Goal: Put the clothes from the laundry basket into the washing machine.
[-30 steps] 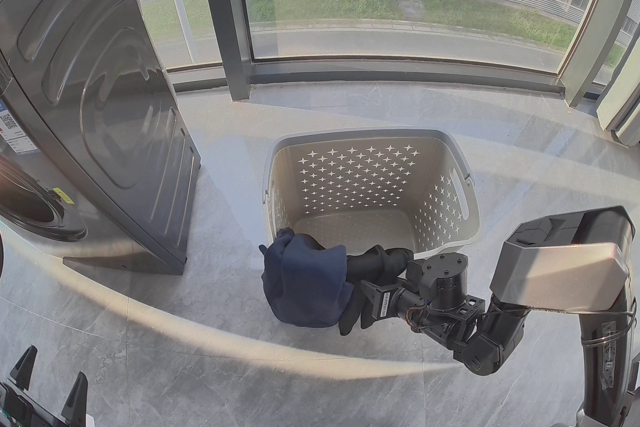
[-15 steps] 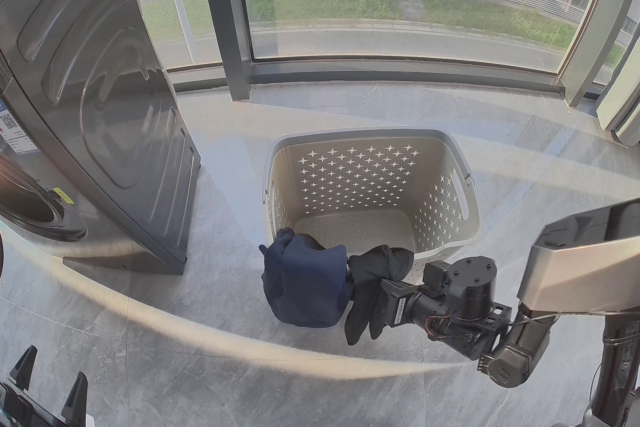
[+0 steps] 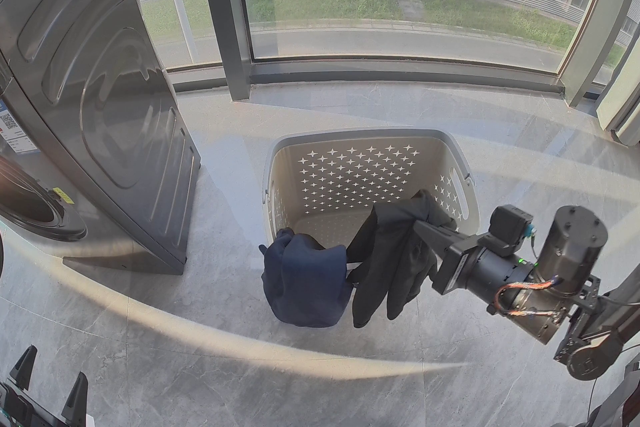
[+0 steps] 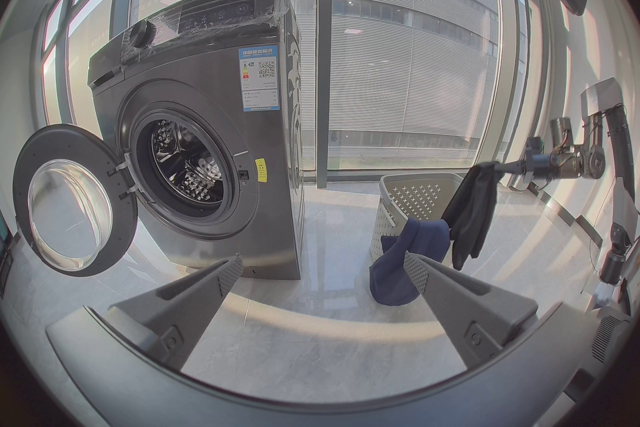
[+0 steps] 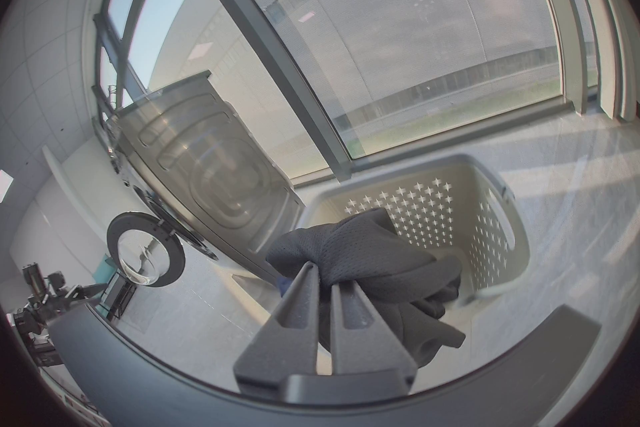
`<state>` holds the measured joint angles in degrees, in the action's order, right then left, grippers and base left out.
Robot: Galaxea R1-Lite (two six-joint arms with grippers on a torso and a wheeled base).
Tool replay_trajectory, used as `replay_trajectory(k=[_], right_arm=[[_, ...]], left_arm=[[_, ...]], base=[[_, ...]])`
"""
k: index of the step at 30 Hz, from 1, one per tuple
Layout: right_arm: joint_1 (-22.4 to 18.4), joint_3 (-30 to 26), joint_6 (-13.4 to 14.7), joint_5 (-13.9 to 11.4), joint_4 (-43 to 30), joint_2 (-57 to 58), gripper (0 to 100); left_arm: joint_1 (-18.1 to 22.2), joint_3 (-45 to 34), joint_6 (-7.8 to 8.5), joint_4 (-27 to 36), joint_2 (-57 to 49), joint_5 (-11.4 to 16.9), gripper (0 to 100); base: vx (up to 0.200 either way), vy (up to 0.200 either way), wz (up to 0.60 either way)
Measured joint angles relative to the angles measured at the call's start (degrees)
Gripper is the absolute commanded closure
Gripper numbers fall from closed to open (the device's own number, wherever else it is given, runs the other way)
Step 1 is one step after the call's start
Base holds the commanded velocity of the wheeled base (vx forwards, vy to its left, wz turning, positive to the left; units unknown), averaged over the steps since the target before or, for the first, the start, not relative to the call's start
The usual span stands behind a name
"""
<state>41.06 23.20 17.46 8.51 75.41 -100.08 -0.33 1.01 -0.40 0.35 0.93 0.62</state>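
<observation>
At the near rim of the laundry basket, the right gripper pinches the dangling black garment; the washing machine lies well left, nearer the spread left gripper

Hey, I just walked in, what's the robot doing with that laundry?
The right gripper is shut on a black garment, holding it in the air over the laundry basket's near side. A navy garment hangs over the near rim. The washing machine stands to the left with its door open. The left gripper is open and empty, down low.
</observation>
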Motion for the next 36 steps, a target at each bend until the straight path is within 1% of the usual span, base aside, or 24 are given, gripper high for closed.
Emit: replay_trajectory(k=[2, 5, 12, 19, 32, 36], right_arm=[[0.9, 0.4, -1.2, 0.0, -1.2, 3.3, 100], [3.0, 0.5, -1.9, -0.1, -1.9, 6.9, 100], [5.2, 0.4, -2.2, -0.5, -1.9, 11.9, 100], [5.9, 0.3, -2.1, -0.5, 0.0, 12.8, 100], [5.1, 0.7, -2.3, 0.0, 0.2, 12.2, 100], [5.1, 0.9, -2.3, 0.1, 1.0, 11.8, 100]], left_arm=[[0.0, 0.0, 0.05, 0.0, 0.0, 0.0, 0], [0.0, 0.0, 0.05, 0.0, 0.0, 0.0, 0], [0.0, 0.0, -0.24, 0.1, 0.0, 0.0, 0], [-0.1, 0.0, -0.15, 0.1, 0.0, 0.0, 0], [-0.1, 0.0, -0.39, 0.1, 0.0, 0.0, 0], [-0.2, 0.0, -0.24, 0.2, 0.0, 0.0, 0]], base=[[-0.2, 0.0, 0.0], [-0.2, 0.0, 0.0], [-0.2, 0.0, 0.0], [0.0, 0.0, 0.0], [0.0, 0.2, 0.0], [0.0, 0.2, 0.0]])
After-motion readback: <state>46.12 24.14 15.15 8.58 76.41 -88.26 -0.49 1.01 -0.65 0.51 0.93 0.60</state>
